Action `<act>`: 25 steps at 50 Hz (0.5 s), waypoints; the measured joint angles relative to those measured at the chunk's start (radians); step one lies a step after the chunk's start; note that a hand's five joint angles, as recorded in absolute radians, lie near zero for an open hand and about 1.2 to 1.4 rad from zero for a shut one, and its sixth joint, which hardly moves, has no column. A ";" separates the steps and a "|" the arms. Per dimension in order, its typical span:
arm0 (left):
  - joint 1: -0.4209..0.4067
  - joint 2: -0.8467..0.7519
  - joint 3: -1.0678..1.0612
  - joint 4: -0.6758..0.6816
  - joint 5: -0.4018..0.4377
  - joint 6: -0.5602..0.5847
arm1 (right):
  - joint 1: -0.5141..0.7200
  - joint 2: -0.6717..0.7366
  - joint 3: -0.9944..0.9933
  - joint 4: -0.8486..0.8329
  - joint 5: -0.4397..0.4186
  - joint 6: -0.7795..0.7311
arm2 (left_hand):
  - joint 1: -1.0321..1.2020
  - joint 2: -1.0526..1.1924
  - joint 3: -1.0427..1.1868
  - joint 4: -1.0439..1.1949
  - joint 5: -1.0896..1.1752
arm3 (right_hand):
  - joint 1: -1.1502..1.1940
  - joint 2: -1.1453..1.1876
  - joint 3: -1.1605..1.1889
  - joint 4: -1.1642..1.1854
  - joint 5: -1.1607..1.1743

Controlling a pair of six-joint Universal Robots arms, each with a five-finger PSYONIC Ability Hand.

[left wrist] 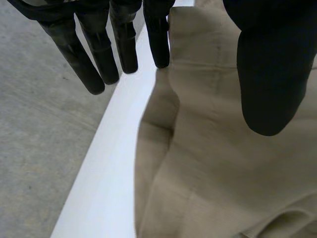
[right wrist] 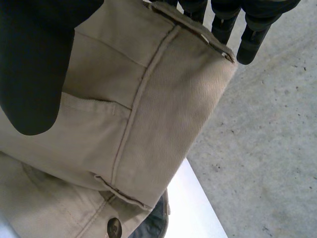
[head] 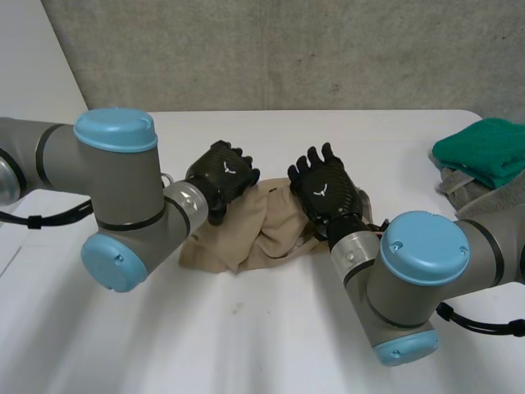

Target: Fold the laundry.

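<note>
Beige trousers (head: 262, 234) lie crumpled in the middle of the white table (head: 246, 345). My left hand (head: 223, 172) hovers over their far left edge with straight fingers (left wrist: 99, 54); its thumb (left wrist: 272, 74) stands apart above the cloth (left wrist: 218, 163). Over the far right part is my right hand (head: 324, 187), back up. Its fingers (right wrist: 250, 34) reach straight past the waistband corner (right wrist: 198, 99) and its thumb (right wrist: 39, 64) stays wide on the other side. A button (right wrist: 114, 227) shows on the waistband below the palm. Neither hand pinches the cloth.
A folded green cloth (head: 484, 148) rests on a grey cloth (head: 484, 197) at the table's right edge. The table's far edge (left wrist: 114, 139) runs just beyond both hands, with a concrete wall behind.
</note>
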State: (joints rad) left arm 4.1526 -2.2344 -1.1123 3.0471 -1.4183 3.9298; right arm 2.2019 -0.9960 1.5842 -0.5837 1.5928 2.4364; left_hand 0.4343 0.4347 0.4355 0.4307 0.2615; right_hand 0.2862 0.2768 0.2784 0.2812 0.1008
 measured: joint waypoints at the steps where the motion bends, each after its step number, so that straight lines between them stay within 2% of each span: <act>1: 0.003 -0.006 -0.002 0.000 0.007 0.001 | 0.000 0.004 -0.003 0.000 -0.003 -0.003 | 0.076 0.069 0.070 0.077 0.075 | 0.105 0.110 0.109 0.105 0.114; 3: 0.006 -0.013 -0.002 0.000 0.015 0.001 | -0.001 0.009 -0.007 0.001 -0.005 -0.008 | 0.116 0.106 0.106 0.100 0.098 | 0.294 0.301 0.295 0.273 0.280; 5: 0.011 -0.022 -0.001 0.001 0.023 0.000 | -0.003 0.016 -0.015 0.004 -0.008 -0.016 | 0.598 0.536 0.531 0.539 0.525 | 0.629 0.643 0.626 0.599 0.598; 7: 0.013 -0.023 0.002 0.004 0.024 -0.004 | -0.007 0.018 -0.022 0.011 -0.011 -0.022 | 0.736 0.720 0.712 0.718 0.699 | 0.823 0.867 0.850 0.849 0.841; 11: 0.017 0.010 0.010 0.017 -0.001 -0.027 | -0.018 -0.005 -0.036 0.028 -0.012 -0.020 | 0.736 0.759 0.750 0.763 0.722 | 0.826 0.902 0.892 0.907 0.873; 16: 0.028 0.130 0.020 0.033 -0.061 -0.094 | -0.041 -0.098 -0.069 0.067 -0.012 0.001 | 0.736 0.759 0.750 0.763 0.722 | 0.826 0.902 0.892 0.908 0.873; 21: 0.057 0.355 0.048 0.039 -0.121 -0.229 | -0.087 -0.276 -0.188 0.193 -0.014 0.068 | 0.736 0.759 0.750 0.763 0.722 | 0.826 0.902 0.901 0.911 0.873; 24: 0.078 0.454 0.067 0.037 -0.135 -0.300 | -0.108 -0.330 -0.255 0.267 -0.018 0.107 | 0.736 0.759 0.750 0.763 0.722 | 0.826 0.902 0.906 0.912 0.879; 25: 0.097 0.523 0.087 0.034 -0.142 -0.357 | -0.131 -0.371 -0.330 0.350 -0.025 0.150 | 0.736 0.761 0.751 0.763 0.722 | 0.826 0.902 0.908 0.913 0.879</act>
State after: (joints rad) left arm 4.2497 -1.7115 -1.0256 3.0810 -1.5607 3.5725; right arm 2.0707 -1.3670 1.2541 -0.2341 1.5681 2.5859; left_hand 1.1704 1.1957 1.1868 1.1941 0.9834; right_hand 1.1123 1.1793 1.1867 1.1937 0.9797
